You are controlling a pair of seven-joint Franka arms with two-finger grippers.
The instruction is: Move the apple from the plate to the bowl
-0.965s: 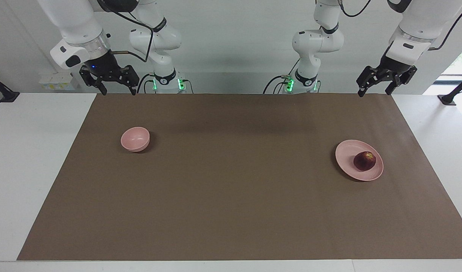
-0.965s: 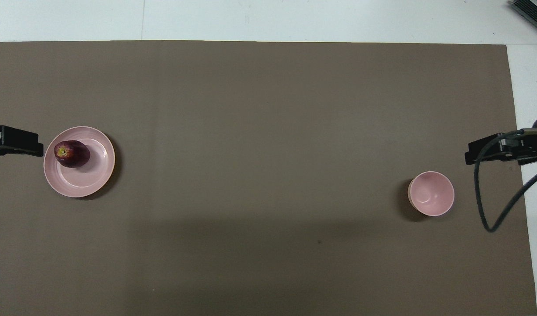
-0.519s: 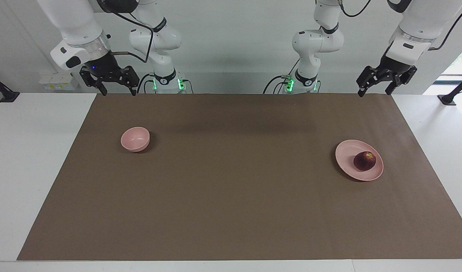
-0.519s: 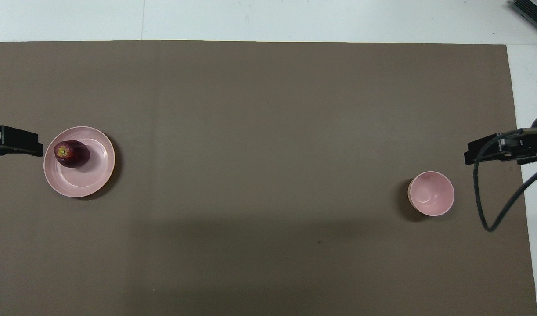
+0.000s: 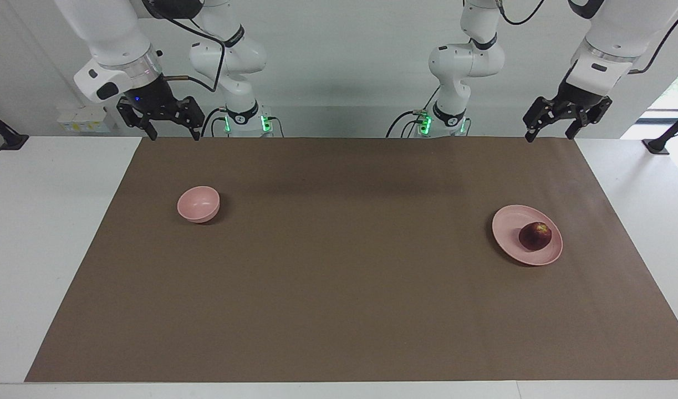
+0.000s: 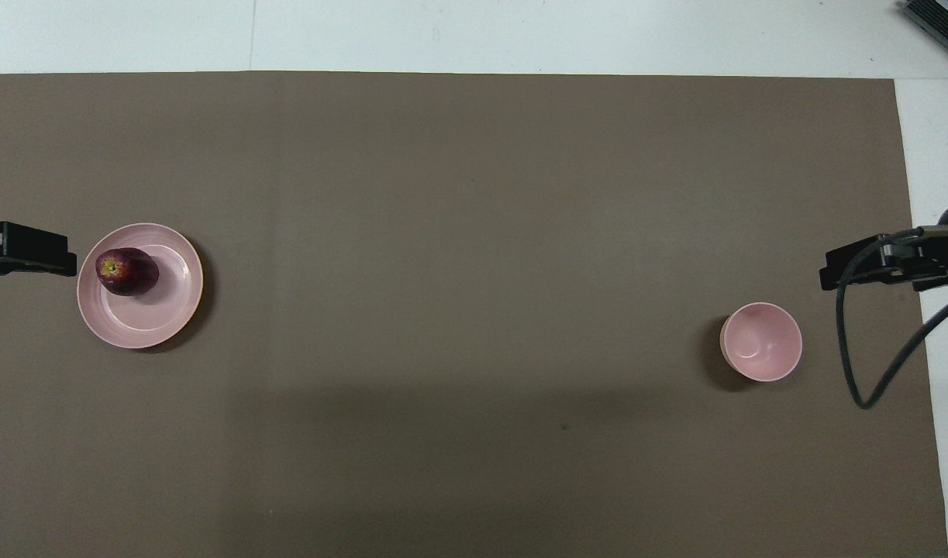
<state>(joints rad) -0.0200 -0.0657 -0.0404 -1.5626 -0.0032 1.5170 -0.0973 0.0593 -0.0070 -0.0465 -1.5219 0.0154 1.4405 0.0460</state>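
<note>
The dark red apple (image 5: 535,235) (image 6: 126,271) lies on the pale pink plate (image 5: 510,221) (image 6: 160,310), at the left arm's end of the table. The small pink bowl (image 5: 198,204) (image 6: 761,342) stands with nothing in it at the right arm's end. My left gripper (image 5: 549,136) (image 6: 24,249) hangs open in the air over the brown mat's left end, apart from the plate. My right gripper (image 5: 173,134) (image 6: 869,267) hangs open over the mat's right end, apart from the bowl. Neither holds anything.
A brown mat (image 5: 339,288) covers most of the white table (image 5: 39,249). A black cable (image 6: 853,364) loops down from the right gripper, beside the bowl. A dark object (image 6: 939,19) shows at the table's corner farthest from the robots.
The right arm's wrist has shifted very slightly. The apple, plate, bowl and left gripper stand as before.
</note>
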